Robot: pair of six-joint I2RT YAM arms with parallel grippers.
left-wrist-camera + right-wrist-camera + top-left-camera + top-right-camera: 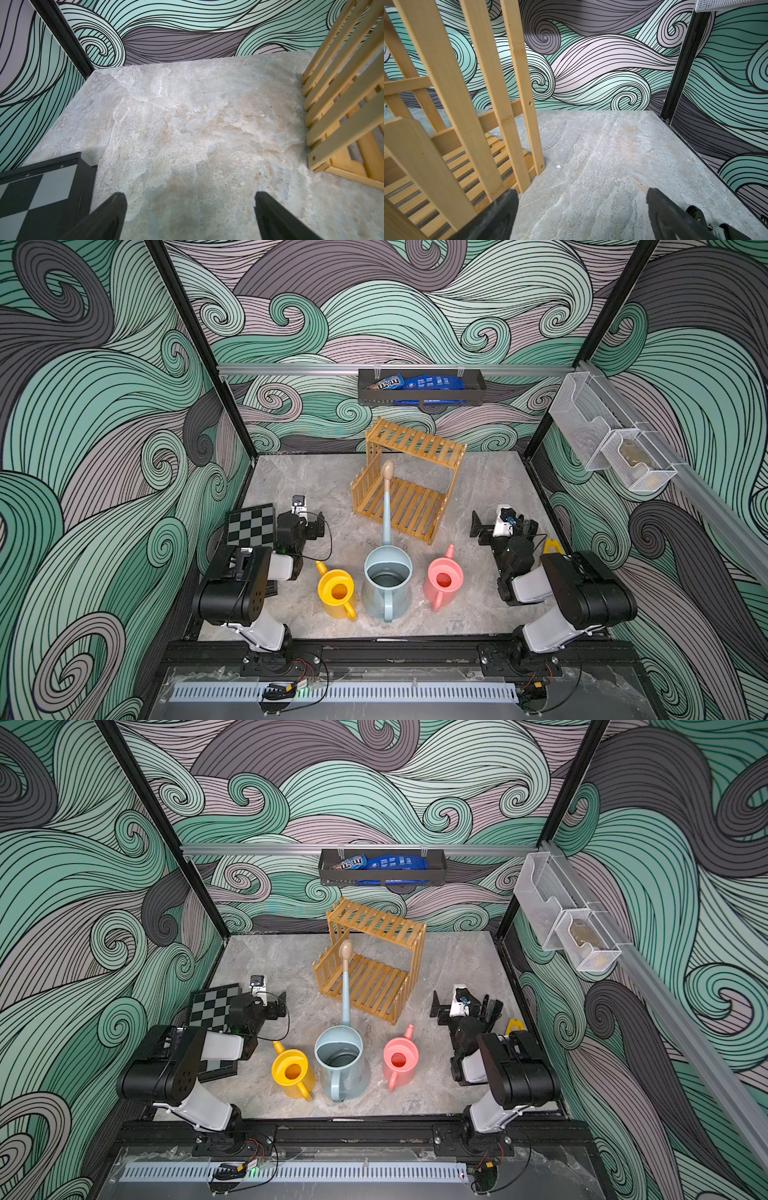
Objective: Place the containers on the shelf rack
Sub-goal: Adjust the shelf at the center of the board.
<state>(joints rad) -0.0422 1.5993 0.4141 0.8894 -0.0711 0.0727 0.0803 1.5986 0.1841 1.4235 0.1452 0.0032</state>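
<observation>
Three plastic watering cans stand in a row on the grey marbled counter [478, 489], on the robot's side of the honey-brown two-tier slatted wooden rack [415, 443]: a small yellow one [336, 591], a large pale blue-grey one [387, 585] with its long tan-tipped spout pointing at the rack, and a small pink one [444, 580]. The left claw [190, 199] and right claw [581, 195] flank the rack, both spread wide and empty, well apart from every can.

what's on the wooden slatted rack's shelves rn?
Nothing visible: both tiers of the honey-brown wooden slatted rack show bare slats. The pale blue-grey plastic watering can's long spout covers a strip of the lower tier.
</observation>
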